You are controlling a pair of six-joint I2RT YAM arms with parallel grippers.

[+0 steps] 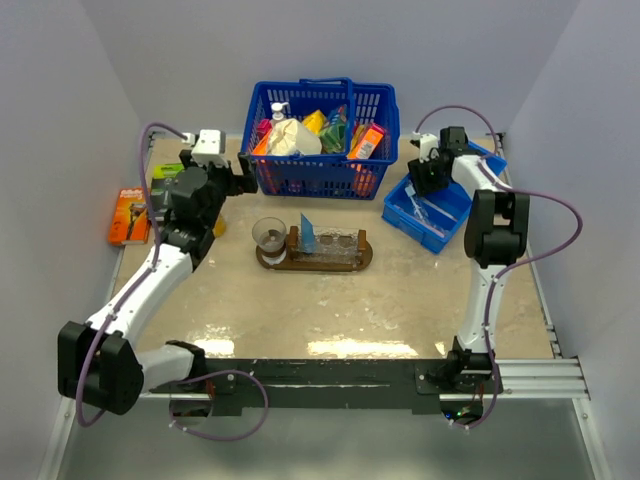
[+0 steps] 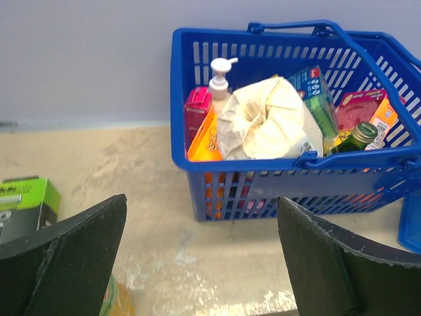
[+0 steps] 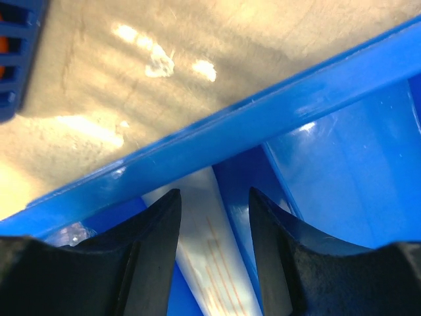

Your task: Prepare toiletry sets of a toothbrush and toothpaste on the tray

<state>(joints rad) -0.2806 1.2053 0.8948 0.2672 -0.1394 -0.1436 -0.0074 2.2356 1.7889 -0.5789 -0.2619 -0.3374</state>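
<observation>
Tray [image 1: 315,267] on beige table [image 1: 400,300] — grey walls [image 1: 320,40]

A stocked blue basket [image 1: 315,176] stands upper centre, a blue bin [image 1: 399,213] at right. An orange packet [image 1: 129,216] lies far left.

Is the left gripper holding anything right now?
No, the left gripper has its fingers spread wide apart, and only the table and the blue basket show between them.
</observation>
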